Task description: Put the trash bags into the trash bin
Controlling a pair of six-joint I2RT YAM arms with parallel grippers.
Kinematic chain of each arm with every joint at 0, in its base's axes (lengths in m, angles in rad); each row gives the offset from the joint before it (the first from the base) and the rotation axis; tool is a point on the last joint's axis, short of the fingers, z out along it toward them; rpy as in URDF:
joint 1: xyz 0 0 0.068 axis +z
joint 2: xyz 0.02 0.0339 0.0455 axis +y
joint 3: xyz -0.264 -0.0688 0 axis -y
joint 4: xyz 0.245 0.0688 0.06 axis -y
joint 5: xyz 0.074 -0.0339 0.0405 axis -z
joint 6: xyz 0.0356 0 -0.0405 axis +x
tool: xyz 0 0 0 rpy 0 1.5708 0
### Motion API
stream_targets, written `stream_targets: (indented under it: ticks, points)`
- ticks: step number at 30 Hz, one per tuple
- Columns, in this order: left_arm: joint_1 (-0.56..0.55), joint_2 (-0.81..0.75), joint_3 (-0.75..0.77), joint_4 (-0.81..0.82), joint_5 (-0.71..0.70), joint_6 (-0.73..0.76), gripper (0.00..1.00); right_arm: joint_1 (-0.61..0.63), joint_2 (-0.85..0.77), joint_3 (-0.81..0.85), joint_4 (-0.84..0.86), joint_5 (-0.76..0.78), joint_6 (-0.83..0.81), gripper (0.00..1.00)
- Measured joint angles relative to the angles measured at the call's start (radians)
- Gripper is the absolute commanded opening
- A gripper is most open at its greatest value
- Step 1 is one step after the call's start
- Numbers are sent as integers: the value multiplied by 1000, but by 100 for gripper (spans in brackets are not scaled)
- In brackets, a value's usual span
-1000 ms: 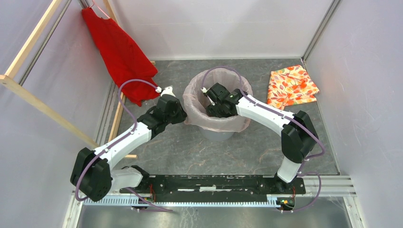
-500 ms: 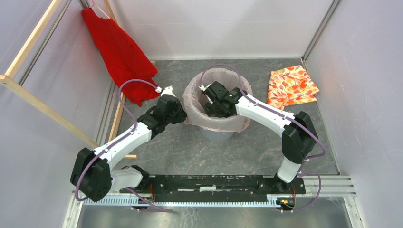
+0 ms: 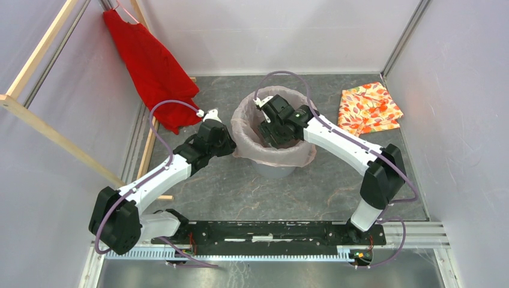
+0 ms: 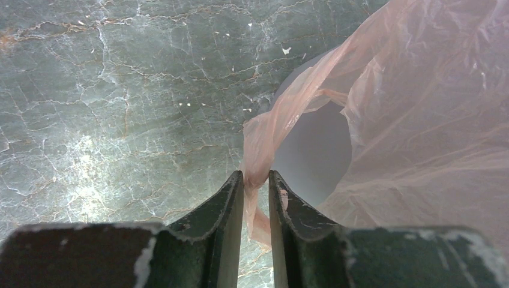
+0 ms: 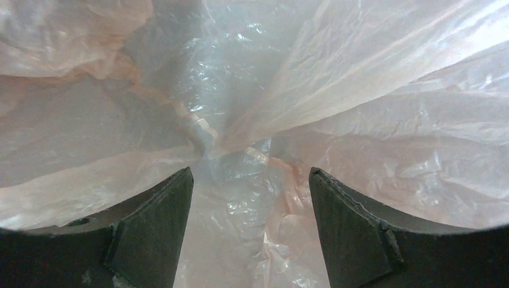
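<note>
The grey trash bin (image 3: 275,170) stands mid-floor, with the pale pink trash bag (image 3: 258,150) lining it and folded out over its rim. At the bin's left rim, my left gripper (image 3: 230,144) is shut on the bag's edge. In the left wrist view the pink film (image 4: 420,120) runs between the nearly closed jaws of the left gripper (image 4: 256,178), and the bin's grey wall (image 4: 315,150) shows behind. My right gripper (image 3: 271,135) reaches down inside the bin. It is open (image 5: 251,175), with crinkled bag film (image 5: 360,90) all around and nothing pinched.
A red garment (image 3: 153,66) hangs at the back left beside a wooden frame (image 3: 42,123). An orange floral folded cloth (image 3: 367,109) lies at the back right on the grey marbled floor (image 3: 240,192). White walls close in on three sides.
My right arm has risen a little, its gripper staying open inside the bag. The left arm and its grip have not moved.
</note>
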Motion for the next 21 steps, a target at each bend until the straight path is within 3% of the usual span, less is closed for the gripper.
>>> stream_targets:
  ticks: [21]
  points:
    - [0,-18,33,-35,-18,27,31,6,-102,148,-21,-42,14,84]
